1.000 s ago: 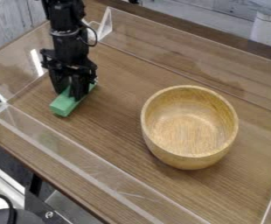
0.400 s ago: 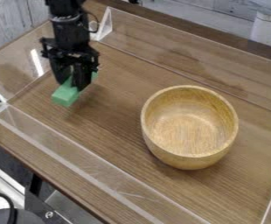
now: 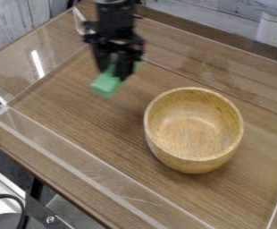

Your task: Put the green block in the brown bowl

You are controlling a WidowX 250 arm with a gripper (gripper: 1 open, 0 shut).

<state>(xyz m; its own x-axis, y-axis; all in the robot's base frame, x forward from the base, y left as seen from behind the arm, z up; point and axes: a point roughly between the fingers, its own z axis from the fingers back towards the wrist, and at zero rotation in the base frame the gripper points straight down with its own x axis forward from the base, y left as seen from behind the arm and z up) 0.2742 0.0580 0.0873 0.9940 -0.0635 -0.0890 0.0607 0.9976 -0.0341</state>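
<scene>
I see the table (image 3: 93, 143) first, a wood-grain top in mid brown, smooth and slightly glossy, with a pale glare patch near its 10 o'clock edge. Clear acrylic walls (image 3: 57, 183) fence it in; the near one runs along the front from 9 toward 5 o'clock.

Next down is the brown bowl (image 3: 195, 128), round, light wood with visible grain and a thick rim, sitting upright on the table at about 4 o'clock from centre. I can see nothing inside it.

My gripper (image 3: 114, 73) hangs from the black arm at about 12 o'clock, pointing down, dark and boxy, a little blurred. Its jaws are clamped on the green block (image 3: 106, 84), a small matte bright-green bar whose lower end sticks out beneath the fingers, tilted down toward 7 o'clock. The block is lifted clear of the table and lies at roughly 10 o'clock from the bowl, near its rim but apart from it. Nothing stands between block and bowl.
</scene>
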